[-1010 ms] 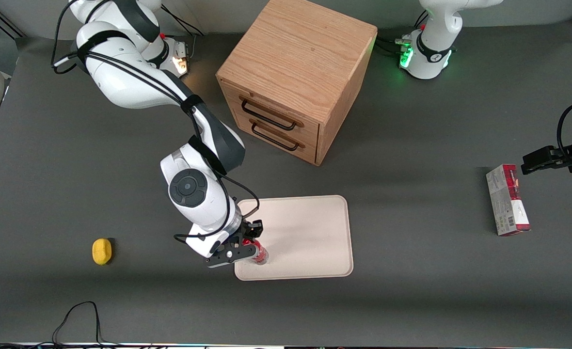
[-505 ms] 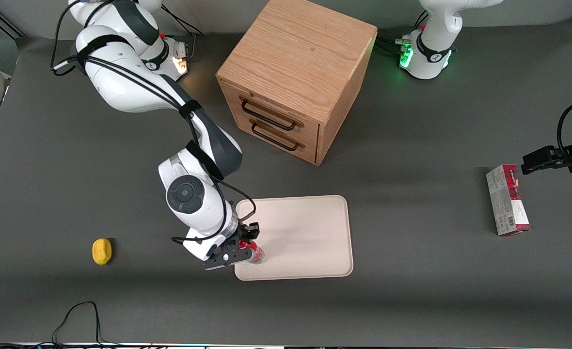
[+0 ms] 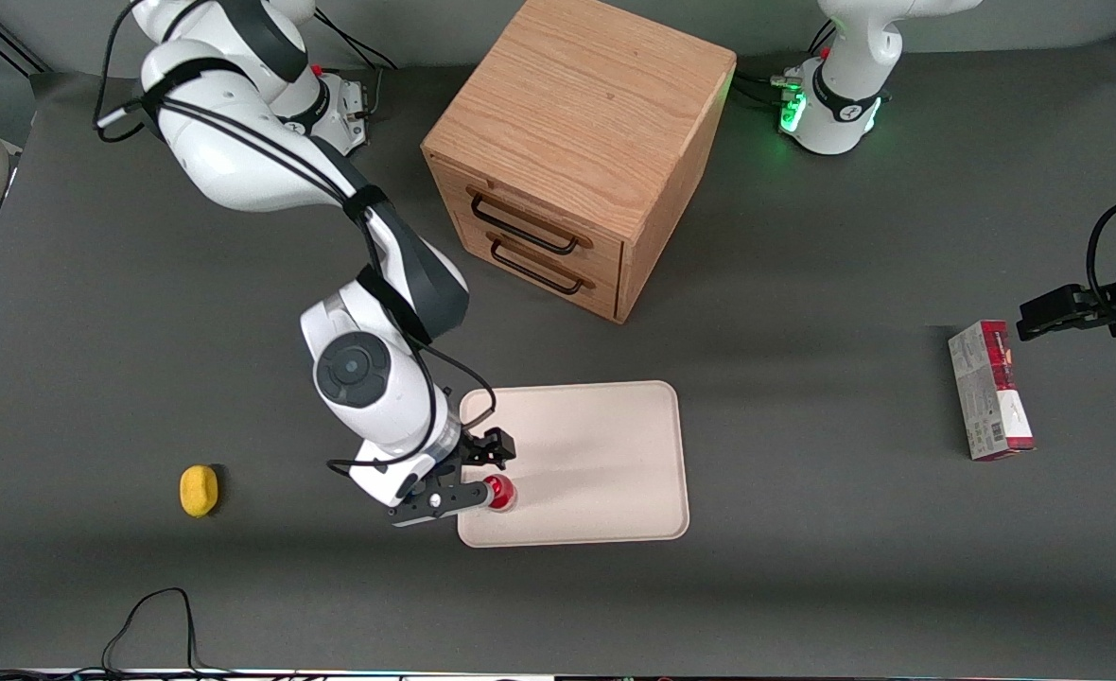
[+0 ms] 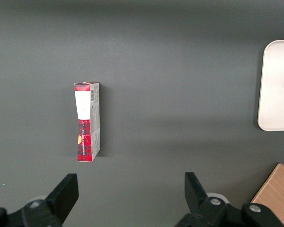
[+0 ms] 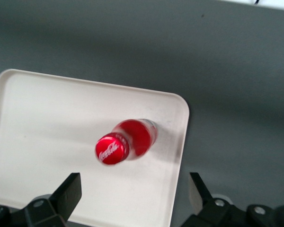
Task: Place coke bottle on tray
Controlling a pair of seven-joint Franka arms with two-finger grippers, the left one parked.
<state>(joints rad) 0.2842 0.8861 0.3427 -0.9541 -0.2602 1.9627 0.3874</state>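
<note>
The coke bottle (image 3: 498,491) stands upright on the cream-white tray (image 3: 596,454), by the tray corner nearest the front camera on the working arm's side. In the right wrist view its red cap and body (image 5: 125,142) show from above on the tray (image 5: 47,118), close to the rim. My right gripper (image 3: 488,470) hangs above the bottle, open and empty. In the right wrist view the gripper (image 5: 135,189) has its fingers (image 5: 71,191) spread wide, apart from the bottle. Two tray corners show in the left wrist view.
A wooden drawer cabinet (image 3: 577,151) stands farther from the front camera than the tray. A yellow lemon-like object (image 3: 199,490) lies toward the working arm's end. A red-and-white carton (image 3: 990,390) lies toward the parked arm's end and shows in the left wrist view (image 4: 87,120).
The gripper has let go of the bottle and lifted off it, shifting slightly toward the working arm's end. The bottle now stands free on the tray.
</note>
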